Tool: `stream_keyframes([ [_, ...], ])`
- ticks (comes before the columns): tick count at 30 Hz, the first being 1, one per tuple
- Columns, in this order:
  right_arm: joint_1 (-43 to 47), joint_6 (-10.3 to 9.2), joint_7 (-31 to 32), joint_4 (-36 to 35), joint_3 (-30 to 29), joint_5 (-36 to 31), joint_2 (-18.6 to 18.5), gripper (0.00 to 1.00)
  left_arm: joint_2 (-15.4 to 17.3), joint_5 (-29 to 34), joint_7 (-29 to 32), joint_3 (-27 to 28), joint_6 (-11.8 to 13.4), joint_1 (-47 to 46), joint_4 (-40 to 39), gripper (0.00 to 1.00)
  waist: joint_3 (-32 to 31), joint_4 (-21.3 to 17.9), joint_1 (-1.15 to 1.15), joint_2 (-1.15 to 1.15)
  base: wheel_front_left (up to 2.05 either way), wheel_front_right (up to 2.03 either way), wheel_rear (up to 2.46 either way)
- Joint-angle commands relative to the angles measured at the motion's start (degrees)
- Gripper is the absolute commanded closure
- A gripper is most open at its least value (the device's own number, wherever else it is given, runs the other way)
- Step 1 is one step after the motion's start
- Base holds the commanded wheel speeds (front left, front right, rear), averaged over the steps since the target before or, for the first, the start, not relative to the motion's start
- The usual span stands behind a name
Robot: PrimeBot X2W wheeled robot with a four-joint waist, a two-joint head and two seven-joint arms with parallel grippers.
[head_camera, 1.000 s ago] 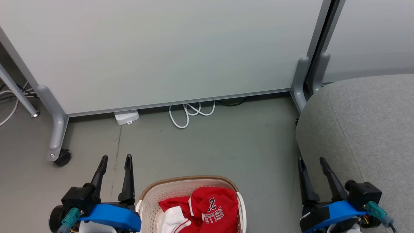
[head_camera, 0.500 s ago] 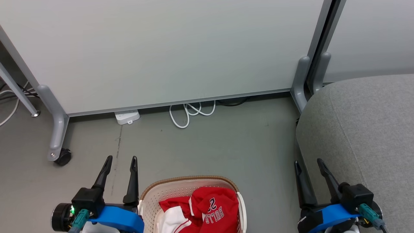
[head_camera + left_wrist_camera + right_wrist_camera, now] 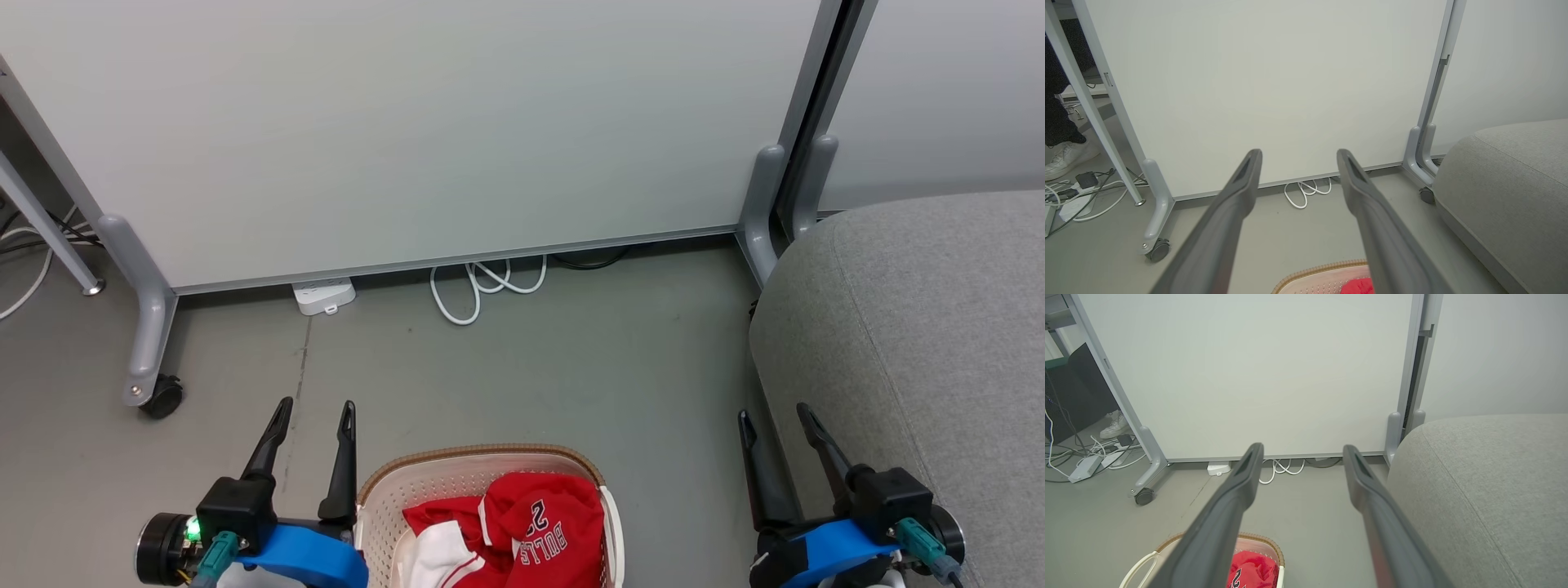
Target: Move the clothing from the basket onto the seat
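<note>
Head view: crumpled red-and-white clothing [image 3: 535,514]

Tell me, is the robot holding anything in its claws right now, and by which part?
Nothing is held. The left gripper and right gripper both stand open and empty, and the clothing lies untouched in the basket.

Light was bright, even and diffuse; no glare on the white partition panel [image 3: 424,131]. A soft shadow ran under its lower edge onto the floor [image 3: 571,367]. Head view was sharp. Wrist views bowed straight lines at the edges, and the near fingers [image 3: 1227,220] were soft and out of focus.
</note>
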Motion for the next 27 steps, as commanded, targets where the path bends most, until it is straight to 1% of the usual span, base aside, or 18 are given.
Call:
stream_keyframes([
  [1, -0.2, -0.02, -0.3, 0.1, 0.0, 0.2, -0.2, 0.0, 0.3, -0.2, -0.2, 0.0, 0.2, -0.8, 0.1, 0.0, 0.0, 0.0, 0.0, 0.0, 0.0, 0.0, 0.0],
  [7, -0.7, -0.02, -0.3, 0.3, 0.3, 0.2, -0.2, 0.0, 0.3, -0.4, -0.2, 0.2, 0.1, -0.8, 0.6, 0.0, 0.5, -0.2, 0.0, 0.0, 0.0, 0.0, 0.0],
  [10, -1.6, -0.02, -0.3, -0.1, 0.4, 0.1, -0.2, 0.0, 0.3, 0.7, -0.2, -0.4, -1.0, -2.4, 1.2, 0.0, 1.8, -0.7, 0.0, 0.0, 0.0, 0.0, 0.0],
  [14, -3.1, -0.02, -0.3, -0.8, -0.1, -0.7, -0.2, 0.0, 0.8, 2.7, -0.2, -2.6, -2.7, -6.2, 3.5, 0.0, 4.8, -1.3, 0.0, 0.0, 0.0, 0.0, 0.0],
  [17, -5.2, -0.02, -0.3, -1.4, 0.2, -1.1, -0.2, 0.0, 2.0, 4.5, -0.2, -5.8, -4.0, -10.7, 6.7, 0.0, 8.0, -2.4, 0.0, 0.0, 0.0, 0.0, 0.0],
  [20, -7.4, -0.02, -0.3, -2.2, 0.5, -1.2, -0.2, 0.0, 3.5, 5.7, -0.2, -9.2, -4.9, -15.6, 10.6, 0.0, 11.9, -3.8, 0.0, 0.0, 0.0, 0.0, 0.0],
  [24, -10.8, -0.03, -0.3, -3.2, 0.9, -1.3, -0.2, 0.0, 5.7, 6.8, -0.2, -14.3, -5.3, -21.6, 16.8, 0.0, 17.6, -5.7, 0.0, 0.0, 0.0, 0.0, 0.0],
  [27, -13.2, -0.03, -0.3, -3.9, 1.1, -1.1, -0.2, 0.0, 7.1, 6.1, -0.2, -20.1, -5.3, -25.9, 21.1, 0.0, 21.4, -7.1, 0.0, 0.0, 0.0, 0.0, 0.0],
])
